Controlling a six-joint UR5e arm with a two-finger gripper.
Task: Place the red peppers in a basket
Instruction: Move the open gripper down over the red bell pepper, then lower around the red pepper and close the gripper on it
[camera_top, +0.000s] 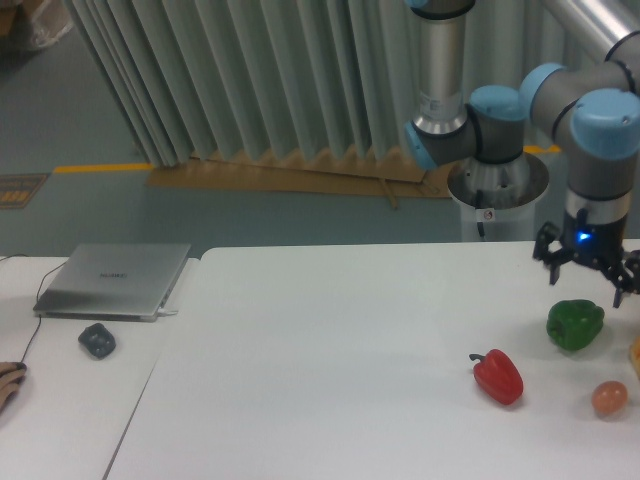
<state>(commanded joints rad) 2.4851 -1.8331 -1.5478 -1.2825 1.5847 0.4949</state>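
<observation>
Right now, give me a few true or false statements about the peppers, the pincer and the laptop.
1. The red pepper lies on the table. True.
2. The pincer holds the red pepper. False: it hangs open above the green pepper, gripping nothing.
3. The laptop is closed. True.
4. The green pepper sits left of the red one. False: it sits to its right.
5. A small round fruit lies near the red pepper. True.

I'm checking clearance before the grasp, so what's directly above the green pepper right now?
The open gripper hangs just above the green pepper, fingers spread and not touching it. The red pepper lies apart on the table, nothing over it. No basket is in view.
</observation>
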